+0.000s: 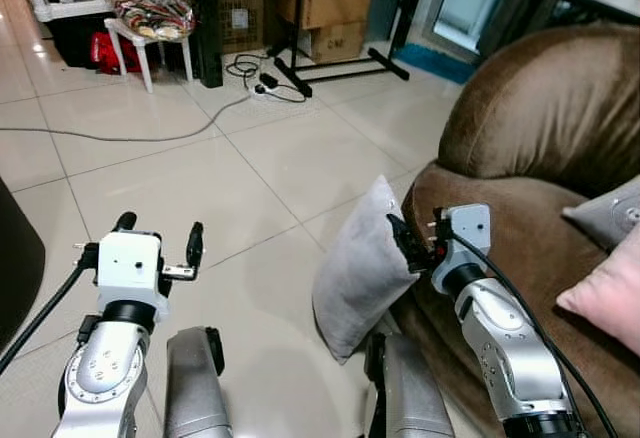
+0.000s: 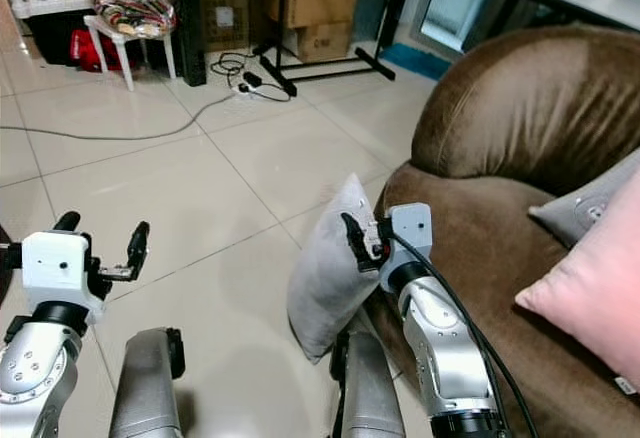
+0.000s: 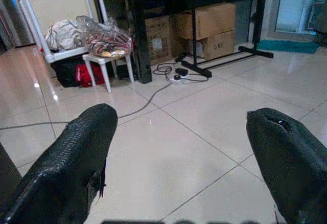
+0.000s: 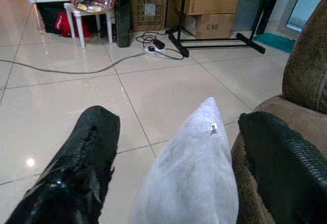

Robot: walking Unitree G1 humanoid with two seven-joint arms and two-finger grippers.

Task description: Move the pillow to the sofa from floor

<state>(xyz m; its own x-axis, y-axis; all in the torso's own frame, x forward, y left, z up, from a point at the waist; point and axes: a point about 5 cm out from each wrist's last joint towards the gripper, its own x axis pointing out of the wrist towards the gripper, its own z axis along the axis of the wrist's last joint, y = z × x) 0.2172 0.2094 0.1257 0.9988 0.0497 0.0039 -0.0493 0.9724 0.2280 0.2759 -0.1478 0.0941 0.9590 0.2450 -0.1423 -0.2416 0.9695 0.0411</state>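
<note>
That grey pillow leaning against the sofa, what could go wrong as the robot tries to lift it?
The right gripper has its fingers short of the grey pillow near its top corner; soft fabric could slip out when lifted. The pillow stands on the floor leaning on the brown sofa, so a nudge might tip it over. The seat already holds a pink cushion, leaving less room.

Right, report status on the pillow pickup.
Right tool open, fingers not yet around the grey pillow, not closed. Pillow upright on the floor, leaning on the brown sofa. Left tool open, idle over tiles.
</note>
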